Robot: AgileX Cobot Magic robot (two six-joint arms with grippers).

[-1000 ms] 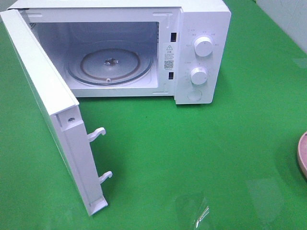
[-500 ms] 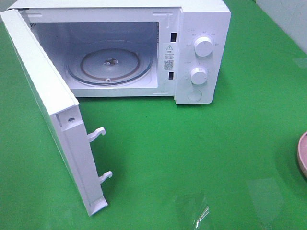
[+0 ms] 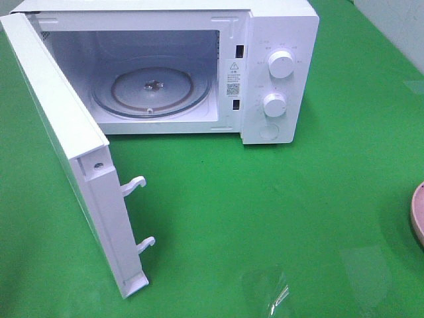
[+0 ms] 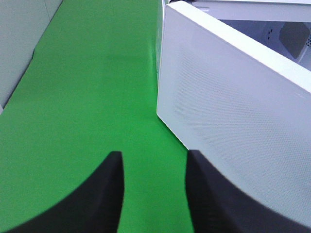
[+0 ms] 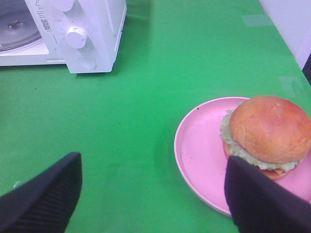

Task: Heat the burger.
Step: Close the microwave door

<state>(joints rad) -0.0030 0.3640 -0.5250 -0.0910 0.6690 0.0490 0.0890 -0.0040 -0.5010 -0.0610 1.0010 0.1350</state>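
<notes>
The burger [image 5: 268, 135], with a domed brown-orange bun and green lettuce, sits on a pink plate [image 5: 201, 155] in the right wrist view; in the exterior view only the plate's edge [image 3: 417, 215] shows at the far right. My right gripper [image 5: 153, 194] is open and empty, above the green table, its fingers either side of the plate's near rim. My left gripper [image 4: 154, 191] is open and empty beside the outer face of the open microwave door [image 4: 233, 111]. The white microwave [image 3: 265, 66] stands open, its glass turntable [image 3: 152, 89] bare. Neither gripper shows in the exterior view.
The microwave door [image 3: 73, 152] swings out to the left front with two latch hooks [image 3: 136, 185]. Two knobs [image 3: 281, 65] are on the microwave's right panel. A green cloth [image 3: 265, 199] covers the table. A pale wall [image 4: 19, 34] borders the left side.
</notes>
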